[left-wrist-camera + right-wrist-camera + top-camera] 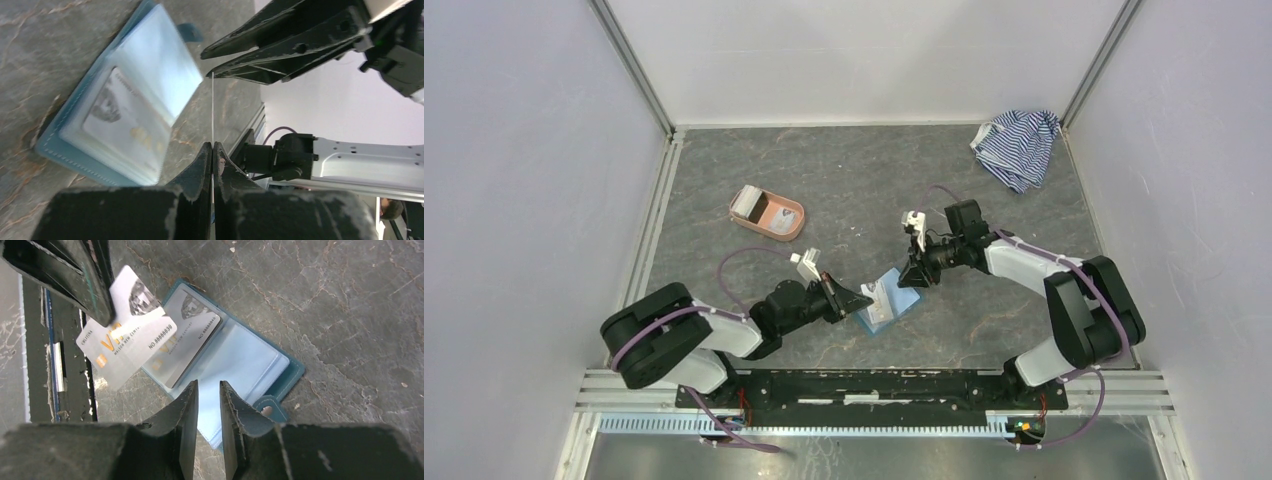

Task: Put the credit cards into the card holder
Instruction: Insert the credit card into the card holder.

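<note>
The teal card holder (894, 302) lies open on the table, its clear sleeves up and its snap tab (268, 410) to one side. One whitish credit card (187, 342) sits in a sleeve. My left gripper (213, 145) is shut on a second whitish card (131, 342), held just off the holder's edge; in the left wrist view that card (212, 110) is edge-on. My right gripper (209, 385) hovers over the light blue sleeves (240, 360), its jaws a narrow gap apart with nothing between them. In the top view the left gripper (861, 298) and right gripper (914, 278) flank the holder.
A salmon-pink oval tray (767, 213) with some items in it sits at the back left. A blue-and-white striped cloth (1017, 145) lies crumpled in the back right corner. White walls enclose the table on three sides.
</note>
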Controlling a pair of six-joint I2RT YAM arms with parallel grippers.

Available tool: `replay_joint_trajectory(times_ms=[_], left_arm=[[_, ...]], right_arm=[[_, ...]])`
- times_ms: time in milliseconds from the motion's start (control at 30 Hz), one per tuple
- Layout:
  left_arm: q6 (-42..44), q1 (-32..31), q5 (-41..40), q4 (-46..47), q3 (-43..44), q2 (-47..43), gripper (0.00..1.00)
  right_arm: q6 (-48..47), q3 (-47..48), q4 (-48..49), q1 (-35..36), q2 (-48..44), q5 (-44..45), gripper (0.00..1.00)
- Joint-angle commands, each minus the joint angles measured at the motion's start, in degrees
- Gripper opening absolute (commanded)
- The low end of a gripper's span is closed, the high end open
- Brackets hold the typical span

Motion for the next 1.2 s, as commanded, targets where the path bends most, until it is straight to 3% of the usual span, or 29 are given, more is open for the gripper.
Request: replay_joint_trajectory(times_ms=[0,400,767,1167], left_arm=[[-3.6,-0.75,-2.07,7.54,-1.48,4.39,0.02],[-5.14,-2.04,-2.24,-1.55,1.75,7.01,0.02],[-9.19,-2.04,-1.39,3.25,2.74,13.17,0.02],[-15.37,-1.96,-2.27,2.66,2.0,13.3,0.02]], right_arm=[[-0.97,2.9,-0.77,1.79,1.7,3.12,0.27],[-2.53,5.68,-4.28,2.87,6.19,6.89,0.27],[-3.11,6.82,-5.82,2.96,7.92,10.28,0.27],[-3.32,7.42,-6.55,2.98,8.72,10.96,0.27]])
